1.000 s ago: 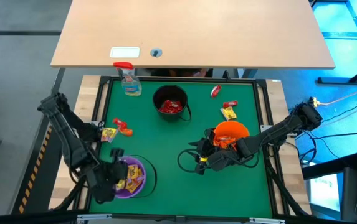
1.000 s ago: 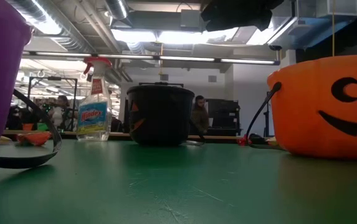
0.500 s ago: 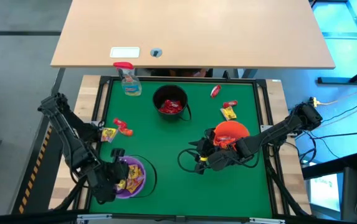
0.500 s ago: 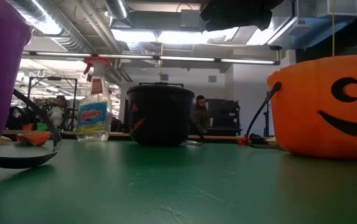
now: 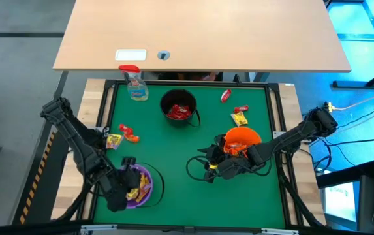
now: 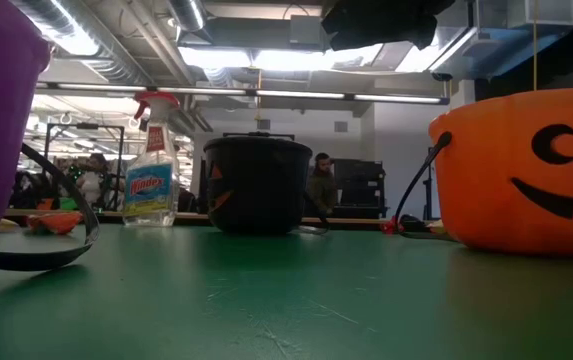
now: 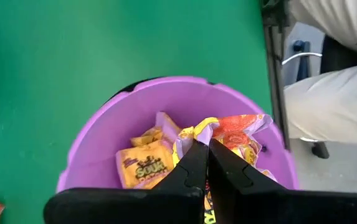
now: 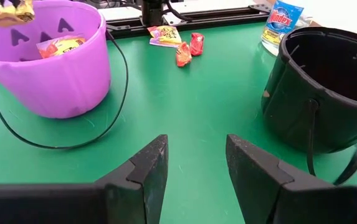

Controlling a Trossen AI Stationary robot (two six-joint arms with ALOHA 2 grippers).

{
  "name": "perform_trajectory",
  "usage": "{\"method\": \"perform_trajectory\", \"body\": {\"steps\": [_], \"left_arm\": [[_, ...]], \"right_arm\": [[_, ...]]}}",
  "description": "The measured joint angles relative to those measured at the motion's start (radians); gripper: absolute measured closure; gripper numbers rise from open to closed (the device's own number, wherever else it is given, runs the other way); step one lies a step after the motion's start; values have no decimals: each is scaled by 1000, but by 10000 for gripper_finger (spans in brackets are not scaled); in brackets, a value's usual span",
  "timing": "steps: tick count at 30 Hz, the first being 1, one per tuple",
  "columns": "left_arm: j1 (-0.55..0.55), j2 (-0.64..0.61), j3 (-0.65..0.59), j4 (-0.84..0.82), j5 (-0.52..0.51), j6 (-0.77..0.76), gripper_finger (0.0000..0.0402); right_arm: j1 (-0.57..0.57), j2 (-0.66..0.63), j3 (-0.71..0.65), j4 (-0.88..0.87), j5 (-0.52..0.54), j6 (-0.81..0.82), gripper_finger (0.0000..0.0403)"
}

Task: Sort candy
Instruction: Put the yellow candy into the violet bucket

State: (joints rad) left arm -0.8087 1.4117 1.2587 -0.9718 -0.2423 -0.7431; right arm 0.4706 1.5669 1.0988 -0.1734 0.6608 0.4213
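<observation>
While its fingers are pressed together on a crinkled yellow-and-orange wrapped candy [image 7: 228,134], the left gripper [image 7: 204,163] sits directly over the mouth of the purple bucket [image 5: 136,187], at the near left of the green table [image 5: 173,153]. Inside that bucket lie more packets, one of them a flat yellow sour candy [image 7: 146,170] with printed lettering. With its two fingers spread apart and holding nothing, the right gripper [image 8: 194,165] hangs high over bare green surface just left of the orange bucket [image 5: 241,141], facing the purple bucket and the black bucket [image 8: 320,93].

Containers: the black bucket stands toward the far middle of the table and holds shiny red packets [image 5: 179,111]. The orange bucket, bearing a jack-o'-lantern face in the low view, holds orange-red pieces at its rim.

Loose candy: a yellow packet [image 5: 114,141] lies beside two red ones [image 5: 128,134] near the left edge; a red piece [image 5: 226,96], another red piece [image 5: 241,109] and a yellow one [image 5: 239,119] lie at the far right. All are small and glossy.

A clear spray bottle [image 5: 134,83] with a red top stands at the far left corner.
</observation>
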Motion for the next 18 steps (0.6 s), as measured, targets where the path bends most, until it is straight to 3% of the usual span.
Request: {"method": "perform_trajectory", "body": {"steps": [18], "left_arm": [[7,0,0,42,-26,42,401]], "right_arm": [[0,0,0,0,1,-7,244]]}}
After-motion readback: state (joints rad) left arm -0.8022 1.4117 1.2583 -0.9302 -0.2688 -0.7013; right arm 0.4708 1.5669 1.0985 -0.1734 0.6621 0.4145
